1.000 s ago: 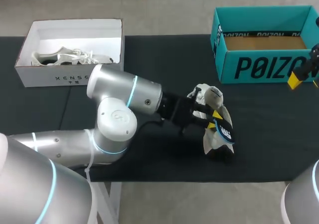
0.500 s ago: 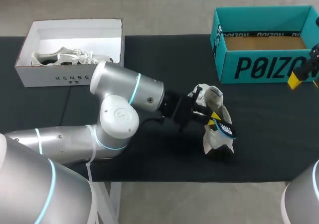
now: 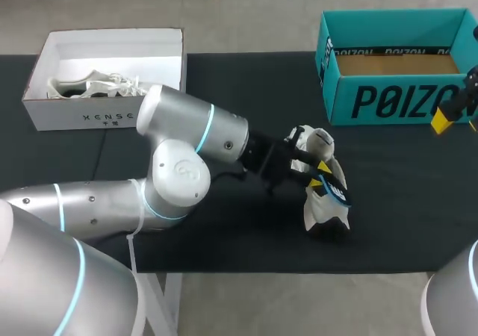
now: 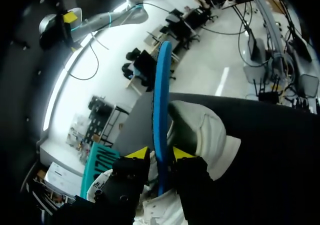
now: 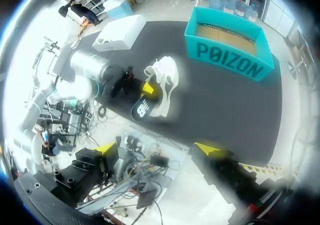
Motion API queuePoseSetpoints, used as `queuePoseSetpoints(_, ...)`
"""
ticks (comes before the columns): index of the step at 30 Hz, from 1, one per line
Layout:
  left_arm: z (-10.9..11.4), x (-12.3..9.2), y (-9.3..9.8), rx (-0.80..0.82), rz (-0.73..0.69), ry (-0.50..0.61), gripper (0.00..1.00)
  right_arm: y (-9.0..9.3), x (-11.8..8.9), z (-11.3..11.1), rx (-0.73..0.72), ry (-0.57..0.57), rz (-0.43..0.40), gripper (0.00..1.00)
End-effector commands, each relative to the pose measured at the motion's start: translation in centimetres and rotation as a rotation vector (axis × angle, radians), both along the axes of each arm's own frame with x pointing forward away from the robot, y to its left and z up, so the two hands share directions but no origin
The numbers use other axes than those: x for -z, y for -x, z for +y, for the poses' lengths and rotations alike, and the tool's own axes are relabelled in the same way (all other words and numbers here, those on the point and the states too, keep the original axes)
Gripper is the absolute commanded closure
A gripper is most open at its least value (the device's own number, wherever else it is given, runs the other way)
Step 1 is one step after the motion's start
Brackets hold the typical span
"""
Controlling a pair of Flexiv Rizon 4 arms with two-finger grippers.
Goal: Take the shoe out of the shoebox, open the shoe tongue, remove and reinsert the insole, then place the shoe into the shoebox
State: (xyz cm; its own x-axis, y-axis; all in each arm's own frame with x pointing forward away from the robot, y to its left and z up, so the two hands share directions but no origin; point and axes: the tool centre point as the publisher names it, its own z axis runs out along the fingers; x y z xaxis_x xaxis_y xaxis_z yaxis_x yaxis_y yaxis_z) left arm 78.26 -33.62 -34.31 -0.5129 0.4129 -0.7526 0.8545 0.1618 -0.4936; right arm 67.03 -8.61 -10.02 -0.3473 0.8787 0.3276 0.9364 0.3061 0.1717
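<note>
left gripper (image 4: 156, 155) is pinching the blue insole (image 4: 161, 90) just above the white shoe (image 3: 317, 210) mid table (image 3: 396, 201), right gripper (image 5: 156, 148) spread wide & empty, so imo the insole could buckle or tip the shoe bc nothing's bracing it

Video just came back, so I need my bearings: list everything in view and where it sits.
white shoebox: one, white, table's far left.
boxed shoe: one, white, lying inside the white shoebox.
teal shoebox: one, teal, table's far right, open.
loose shoe: one, white, mid-table.
insole: one, blue, in the left tool, over the loose shoe's opening.
table: one, black cover.
left tool: one, yellow-tipped, shut on the insole.
right tool: one, yellow-tipped, open, by the teal shoebox.
</note>
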Motion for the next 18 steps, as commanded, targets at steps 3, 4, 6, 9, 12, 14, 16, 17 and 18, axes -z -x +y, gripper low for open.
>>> queuePoseSetpoints(3, 0.7, -0.7, 1.2, -0.007, -0.010, 0.013, 0.58, -0.2, -0.1, 0.1, 0.000, 0.002, 0.005, 0.00)
queuePoseSetpoints(4, 0.8, -0.8, 1.3, -0.007, -0.011, 0.013, 0.60, -0.2, -0.1, 0.1, 0.000, 0.002, 0.005, 0.00)
queuePoseSetpoints(6, 0.9, -0.9, 1.7, -0.006, -0.012, 0.013, 0.62, -0.2, -0.1, 0.1, 0.000, 0.002, 0.005, 0.00)
queuePoseSetpoints(9, 0.7, -0.9, 2.0, 0.001, -0.011, 0.017, 0.65, -0.2, -0.1, 0.1, 0.000, 0.002, 0.005, 0.00)
queuePoseSetpoints(12, 0.4, -0.9, 2.1, 0.007, -0.012, 0.022, 0.76, -0.2, -0.1, 0.1, 0.000, 0.002, 0.005, 0.00)
queuePoseSetpoints(14, 0.1, -0.9, 2.0, 0.011, -0.015, 0.029, 0.98, -0.2, -0.1, 0.1, 0.000, 0.002, 0.005, 0.00)
queuePoseSetpoints(16, -0.1, -1.0, 2.0, 0.015, -0.018, 0.033, 1.00, -0.2, -0.1, 0.1, 0.000, 0.002, 0.005, 0.00)
queuePoseSetpoints(17, -0.2, -0.9, 1.9, 0.019, -0.020, 0.033, 1.00, -0.2, -0.1, 0.1, 0.000, 0.002, 0.005, 0.00)
queuePoseSetpoints(18, -0.2, -0.9, 1.9, 0.022, -0.027, 0.031, 1.00, -0.2, -0.1, 0.1, 0.000, 0.002, 0.005, 0.00)
